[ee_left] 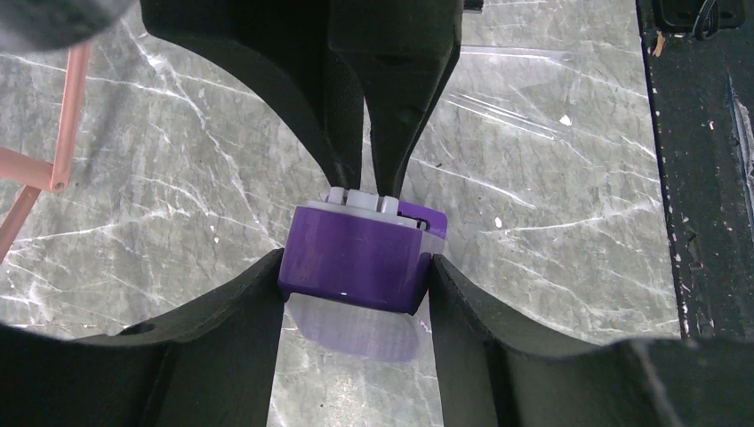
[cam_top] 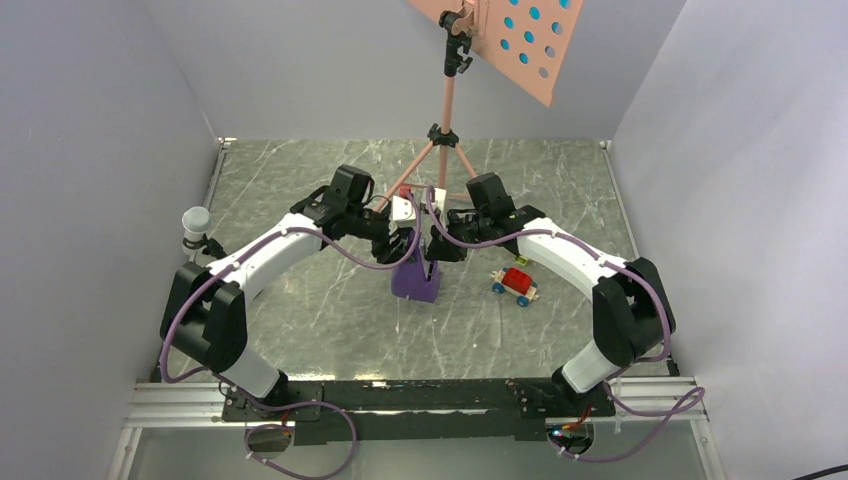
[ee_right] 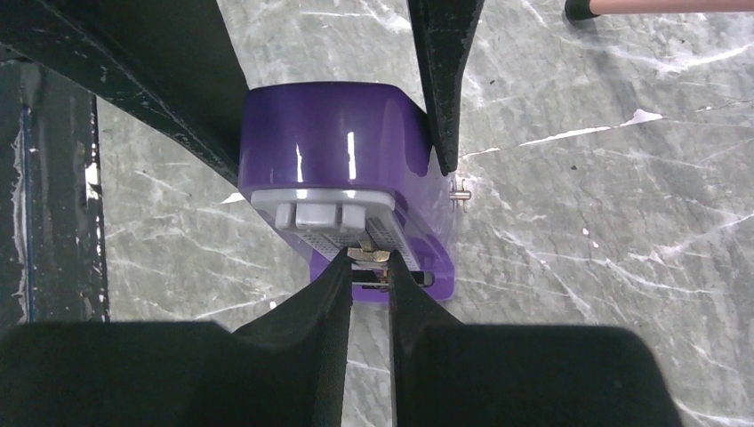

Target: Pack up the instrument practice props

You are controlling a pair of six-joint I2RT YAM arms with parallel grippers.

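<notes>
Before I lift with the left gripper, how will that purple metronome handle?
Likely slippery: the metronome has glossy sides where the left gripper clamps it, so it might slide down. It looks like rigid, light plastic. The thin metal piece pinched by the right gripper may bend if pulled.

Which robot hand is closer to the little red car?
Right. The right gripper pinches a small part on the purple metronome, on the side toward the red car. The left gripper clamps the metronome's sides from farther away.
</notes>
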